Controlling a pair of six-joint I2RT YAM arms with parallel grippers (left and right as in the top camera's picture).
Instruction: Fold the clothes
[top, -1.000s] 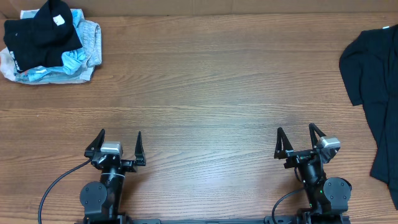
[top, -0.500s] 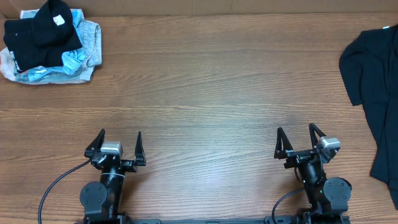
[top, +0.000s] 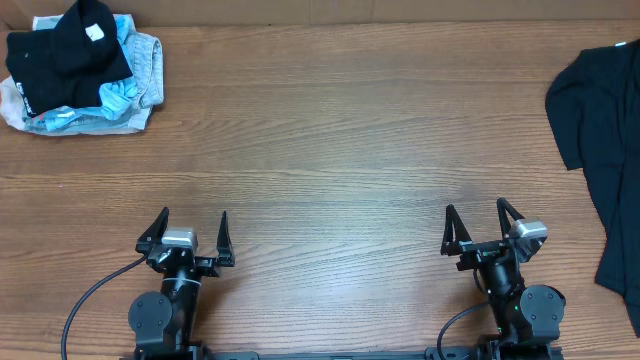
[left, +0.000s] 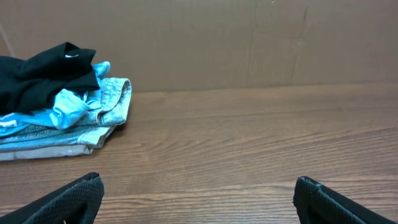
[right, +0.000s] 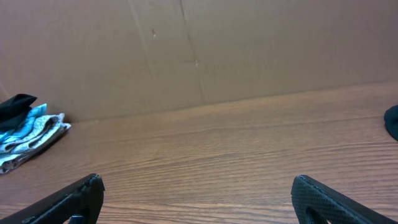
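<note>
Both arms parked at the near desk (top: 330, 150) edge. Left gripper (top: 193, 214) and right gripper (top: 475, 206) are wide open, holding nothing. Unfolded black garment (top: 605, 120) lies rumpled at the right edge, nearest the right arm. Clothes pile (top: 80, 75) sits in the far left corner. Suggest the right arm pinches a hem corner low, drags it to centre and flattens it before any fold.

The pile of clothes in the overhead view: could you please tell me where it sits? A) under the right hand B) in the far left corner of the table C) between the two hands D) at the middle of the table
B: the pile of clothes lies in the far left corner of the table, well apart from the open left hand and the open right hand.
</note>
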